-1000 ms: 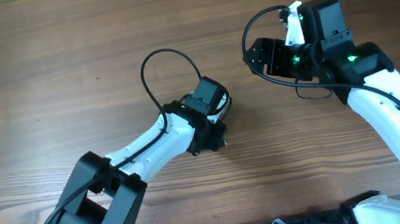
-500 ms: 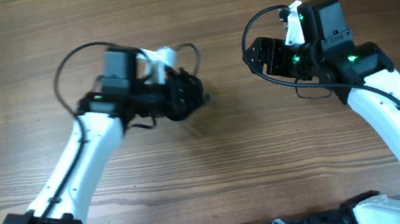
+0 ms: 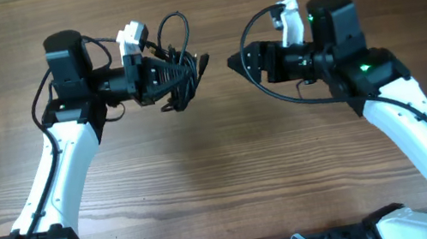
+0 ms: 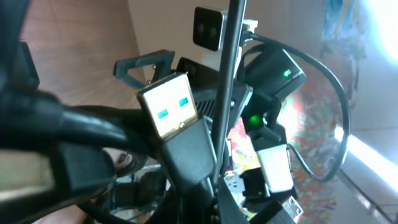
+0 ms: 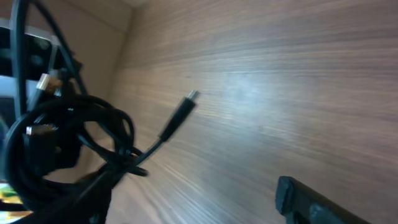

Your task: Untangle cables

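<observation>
The cables are a small black tangle held up off the tabletop, left of centre and toward the far edge in the overhead view. One thin loop arcs up out of the bundle toward the far side. The left fingers are closed around the bundle, though the knot covers most of them and the exact line of grip is hard to make out. From the left wrist the cords crowd the lens, dark and blurred. A USB-A plug with a blue tongue sticks up in the middle, and one straight cord crosses in front of it from top to bottom. Where each strand begins or ends cannot be followed there. The right wrist view shows the same bundle at its left edge, cut off by the frame. Several loops overlap, and a single lead runs out to a small plug that hangs free above the wood grain. The right fingers point at the bundle from the right, near it but apart from it, with bare tabletop between. Their own camera catches only one dark finger in the lower right corner and the overhead shows just a pointed tip, but they are spread wide. Thicker black wiring curls around the right wrist. In the left wrist view the right arm shows beyond the plug, with a green light on it.
</observation>
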You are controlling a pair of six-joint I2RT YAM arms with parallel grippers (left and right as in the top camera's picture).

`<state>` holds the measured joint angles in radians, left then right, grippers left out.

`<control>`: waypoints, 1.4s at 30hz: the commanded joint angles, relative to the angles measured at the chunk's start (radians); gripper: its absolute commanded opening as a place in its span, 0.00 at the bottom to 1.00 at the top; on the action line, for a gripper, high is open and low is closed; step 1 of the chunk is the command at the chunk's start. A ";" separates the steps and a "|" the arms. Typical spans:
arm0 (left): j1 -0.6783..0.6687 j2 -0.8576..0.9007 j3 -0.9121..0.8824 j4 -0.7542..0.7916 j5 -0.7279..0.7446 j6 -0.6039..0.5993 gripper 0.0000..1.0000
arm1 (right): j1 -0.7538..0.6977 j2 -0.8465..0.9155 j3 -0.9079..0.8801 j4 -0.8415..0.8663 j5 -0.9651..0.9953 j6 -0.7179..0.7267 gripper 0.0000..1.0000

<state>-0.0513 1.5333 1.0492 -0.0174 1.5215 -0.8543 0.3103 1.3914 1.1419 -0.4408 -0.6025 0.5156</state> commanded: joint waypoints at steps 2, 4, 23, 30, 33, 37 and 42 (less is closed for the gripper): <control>0.003 -0.013 0.016 0.114 0.037 -0.214 0.05 | 0.043 0.037 0.023 0.047 0.010 0.149 0.79; 0.002 -0.013 0.016 0.172 0.022 -0.282 0.04 | 0.064 0.071 0.023 0.085 0.010 0.195 0.76; 0.014 -0.013 0.016 0.534 -0.268 -0.987 0.04 | 0.111 0.166 0.023 0.306 -0.208 0.021 0.63; -0.043 -0.013 0.016 0.534 -0.314 -0.995 0.06 | 0.142 0.167 0.023 0.365 -0.134 0.116 0.62; -0.044 -0.013 0.016 0.534 -0.318 -0.995 0.06 | 0.163 0.167 0.023 0.365 -0.071 0.143 0.55; -0.052 -0.013 0.016 0.534 -0.319 -0.996 0.06 | 0.166 0.170 0.023 0.365 0.044 0.188 0.46; -0.055 -0.013 0.016 0.534 -0.324 -1.017 0.06 | 0.193 0.194 0.023 0.377 0.099 0.215 0.36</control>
<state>-0.0929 1.5333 1.0492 0.5060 1.1793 -1.8462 0.4877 1.5497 1.1473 -0.0658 -0.5888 0.7029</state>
